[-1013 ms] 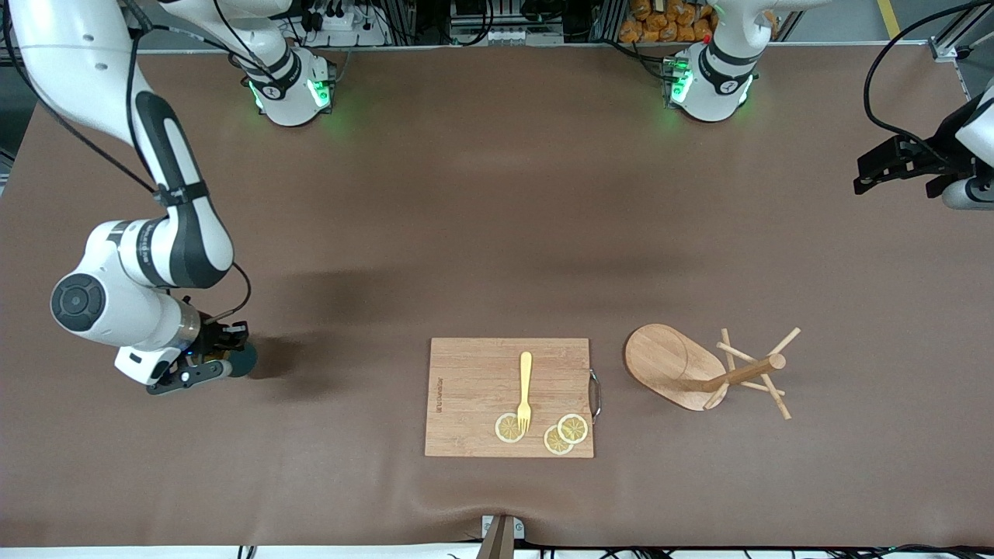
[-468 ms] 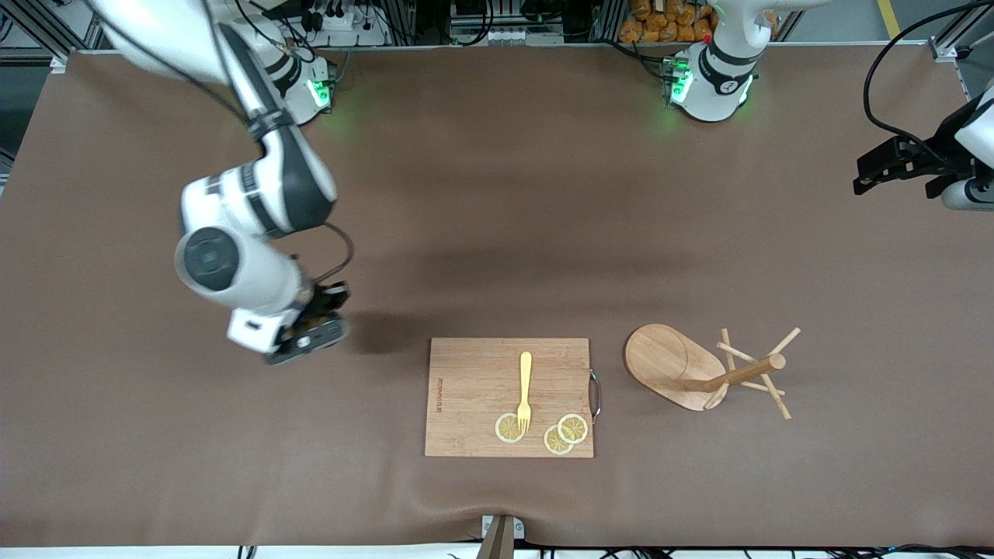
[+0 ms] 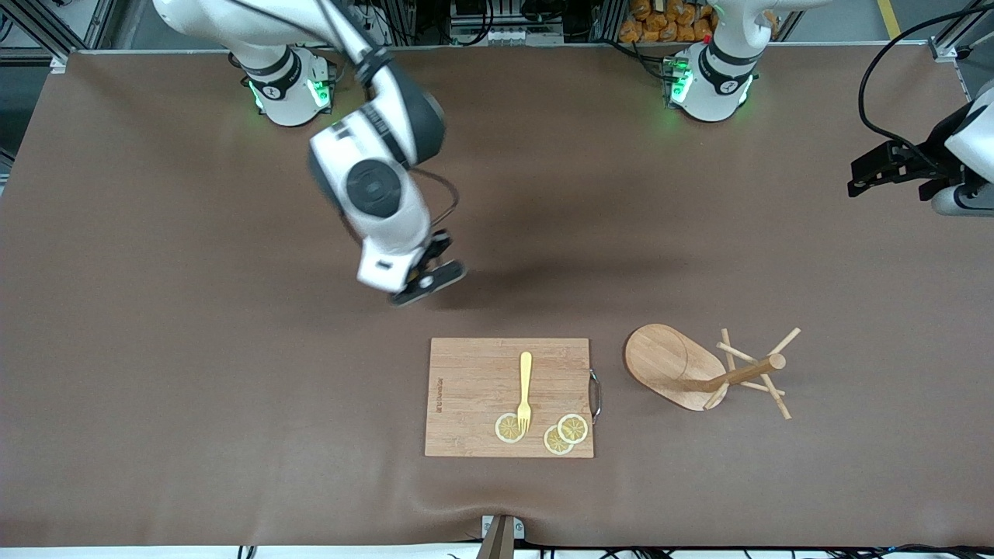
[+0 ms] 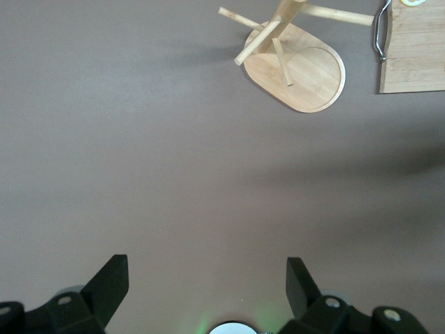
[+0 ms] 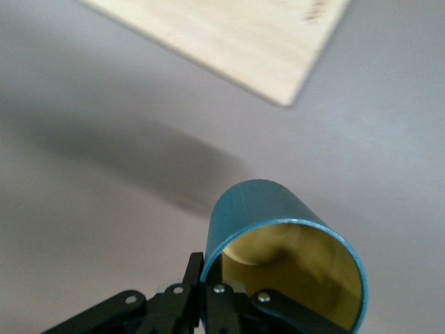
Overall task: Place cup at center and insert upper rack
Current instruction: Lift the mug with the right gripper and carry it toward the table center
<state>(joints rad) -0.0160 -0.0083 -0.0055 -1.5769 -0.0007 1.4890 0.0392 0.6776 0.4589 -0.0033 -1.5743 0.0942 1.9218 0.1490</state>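
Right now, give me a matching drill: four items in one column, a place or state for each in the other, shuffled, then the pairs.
Items:
1. cup
2. upper rack
3. fork
4. left gripper

States:
A. lying on the cutting board, tines on a lemon slice
B. open, waiting over bare table
C. held in the right gripper, above the table
D. standing upright, beside the board toward the left arm's end

Pairs: 1-C, 2-D, 3-A, 4-B

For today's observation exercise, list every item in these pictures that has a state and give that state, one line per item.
cup: held in the air by the right gripper, tilted.
upper rack: standing upright on the table.
fork: flat on the cutting board, tines on a lemon slice.
left gripper: open, holding nothing, waiting.
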